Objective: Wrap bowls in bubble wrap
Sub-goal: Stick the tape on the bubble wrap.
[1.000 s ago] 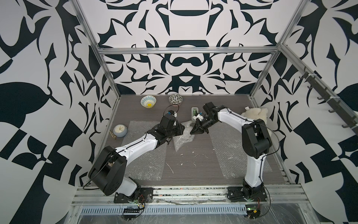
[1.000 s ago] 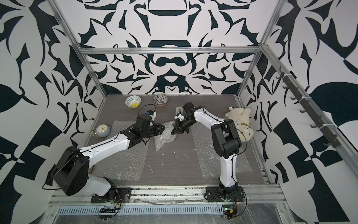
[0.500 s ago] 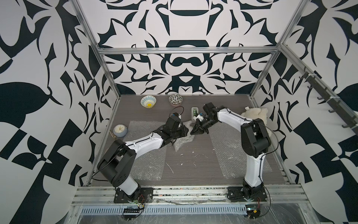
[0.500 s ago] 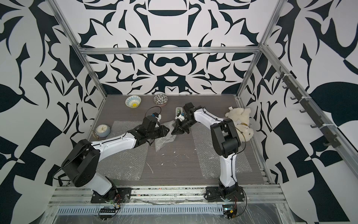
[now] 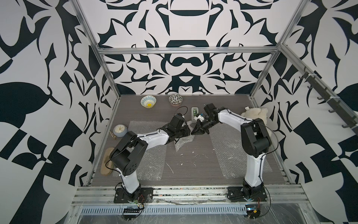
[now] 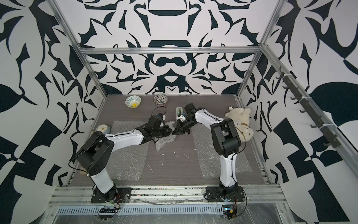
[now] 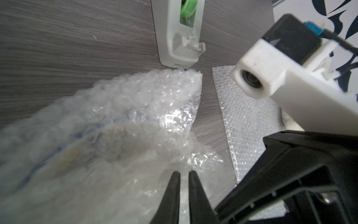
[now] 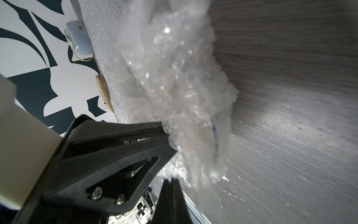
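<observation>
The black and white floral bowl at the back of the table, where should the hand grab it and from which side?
Pinch the rim of the floral bowl from above, one finger inside, one outside. It sits upright, mouth open, apart from the yellow-centred bowl; its curved wall would probably slip in a side grip.

The bundle of bubble wrap (image 7: 116, 126) is blurred at close range in both wrist views. The bowl (image 8: 214, 135) inside it shows only as a faint blue line and a yellowish smear. The left gripper (image 7: 184, 174) has its fingers cut off by the picture's edge, and whether the narrow gap between the tips pinches any wrap cannot be told. In both top views those tips are too small to make out. A tan oval pad (image 5: 106, 161) lies half hidden behind the left arm (image 5: 153, 138).
</observation>
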`<action>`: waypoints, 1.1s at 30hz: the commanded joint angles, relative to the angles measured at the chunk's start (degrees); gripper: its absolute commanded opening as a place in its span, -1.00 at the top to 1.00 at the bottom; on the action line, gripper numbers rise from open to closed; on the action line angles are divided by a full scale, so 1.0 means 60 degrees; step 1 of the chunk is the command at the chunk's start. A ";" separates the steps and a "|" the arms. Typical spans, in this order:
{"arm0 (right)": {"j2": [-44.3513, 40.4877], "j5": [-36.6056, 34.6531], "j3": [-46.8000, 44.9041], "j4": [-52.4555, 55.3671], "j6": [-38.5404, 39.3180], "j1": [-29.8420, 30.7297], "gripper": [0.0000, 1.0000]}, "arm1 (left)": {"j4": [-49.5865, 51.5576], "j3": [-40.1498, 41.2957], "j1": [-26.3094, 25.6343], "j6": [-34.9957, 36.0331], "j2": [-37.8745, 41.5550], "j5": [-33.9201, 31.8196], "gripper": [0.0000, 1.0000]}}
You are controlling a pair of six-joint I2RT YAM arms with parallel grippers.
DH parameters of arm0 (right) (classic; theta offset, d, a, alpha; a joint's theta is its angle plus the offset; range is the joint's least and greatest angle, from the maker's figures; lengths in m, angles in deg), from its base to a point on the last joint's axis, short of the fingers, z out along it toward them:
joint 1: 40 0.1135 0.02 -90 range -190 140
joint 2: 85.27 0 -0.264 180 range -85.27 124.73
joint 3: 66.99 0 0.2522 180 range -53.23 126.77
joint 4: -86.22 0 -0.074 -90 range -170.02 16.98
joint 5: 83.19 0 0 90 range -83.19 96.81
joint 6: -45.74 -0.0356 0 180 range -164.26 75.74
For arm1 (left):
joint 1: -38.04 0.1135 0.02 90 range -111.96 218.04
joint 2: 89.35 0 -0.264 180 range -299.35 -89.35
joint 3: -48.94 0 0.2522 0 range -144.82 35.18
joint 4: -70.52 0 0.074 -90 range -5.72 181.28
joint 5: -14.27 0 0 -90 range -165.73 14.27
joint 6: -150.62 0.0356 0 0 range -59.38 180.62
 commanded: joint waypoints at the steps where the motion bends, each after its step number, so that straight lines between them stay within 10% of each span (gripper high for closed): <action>1: 0.0158 0.0006 -0.0164 -0.0089 0.0237 -0.0078 1.00 | -0.0186 0.0117 0.0104 -0.0057 -0.0328 0.0062 0.72; 33: -0.0113 0.0118 -0.0554 0.0795 0.1074 -0.0492 0.72 | -0.0797 0.0596 0.0443 -0.0191 -0.0953 0.0438 0.74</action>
